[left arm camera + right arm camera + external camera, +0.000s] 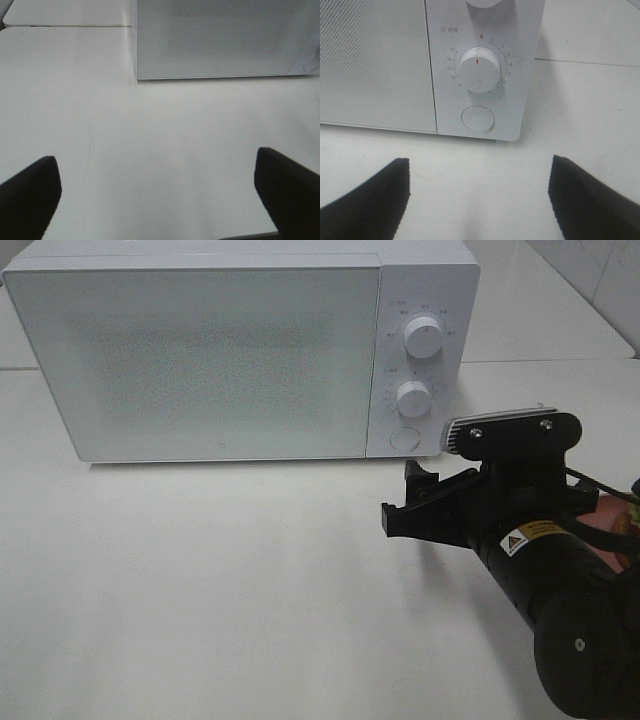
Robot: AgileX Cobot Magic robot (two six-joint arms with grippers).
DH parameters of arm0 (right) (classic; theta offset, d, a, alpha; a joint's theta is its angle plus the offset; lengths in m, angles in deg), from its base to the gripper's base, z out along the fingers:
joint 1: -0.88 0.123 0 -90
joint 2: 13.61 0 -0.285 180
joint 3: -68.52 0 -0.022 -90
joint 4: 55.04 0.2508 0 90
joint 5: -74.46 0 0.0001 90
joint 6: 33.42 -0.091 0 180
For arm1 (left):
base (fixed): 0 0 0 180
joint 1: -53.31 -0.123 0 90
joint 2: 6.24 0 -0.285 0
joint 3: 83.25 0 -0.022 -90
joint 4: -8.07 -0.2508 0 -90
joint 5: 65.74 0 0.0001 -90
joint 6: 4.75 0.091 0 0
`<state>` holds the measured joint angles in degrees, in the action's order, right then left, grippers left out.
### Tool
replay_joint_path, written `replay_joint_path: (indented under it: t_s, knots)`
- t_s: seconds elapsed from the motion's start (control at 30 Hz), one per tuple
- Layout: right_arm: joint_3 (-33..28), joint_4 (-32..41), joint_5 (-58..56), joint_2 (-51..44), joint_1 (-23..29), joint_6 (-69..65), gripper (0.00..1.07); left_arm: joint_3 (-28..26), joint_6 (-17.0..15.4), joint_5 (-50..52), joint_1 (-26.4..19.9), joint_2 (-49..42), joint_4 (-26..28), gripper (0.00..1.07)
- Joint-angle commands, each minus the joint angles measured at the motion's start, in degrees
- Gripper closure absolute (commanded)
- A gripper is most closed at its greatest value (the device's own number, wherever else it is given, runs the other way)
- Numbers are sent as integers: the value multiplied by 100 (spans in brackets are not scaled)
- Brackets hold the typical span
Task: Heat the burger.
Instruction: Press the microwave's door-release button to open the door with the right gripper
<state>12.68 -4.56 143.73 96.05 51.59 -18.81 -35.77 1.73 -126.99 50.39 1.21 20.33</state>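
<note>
Though a brown sliver of the burger peeks behind its wrist, the right gripper gapes empty, like the left gripper, facing the smooth, boxy white microwave.

White microwave on white table, door shut, front toward cam. Ctrl panel at view-right of door: upper dial, timer dial w/ red mark approx. at 0, round button at btm. Tiled wall in bkgd, top right.
</note>
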Motion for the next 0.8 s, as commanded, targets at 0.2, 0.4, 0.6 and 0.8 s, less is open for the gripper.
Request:
replay_joint_path:
  t_s: [0.2, 0.4, 0.6, 0.8]
  knots:
    - [52, 6, 745, 11, 17, -1318, 32, 11, -11, -11, -17, -29, 6, 9]
    - [52, 6, 733, 11, 17, -3415, 38, 11, -11, -11, -17, -29, 6, 9]
    - [52, 6, 430, 11, 17, -5638, 52, 11, -11, -11, -17, -29, 6, 9]
    - [52, 6, 252, 11, 17, -7351, 69, 11, -11, -11, -17, -29, 6, 9]
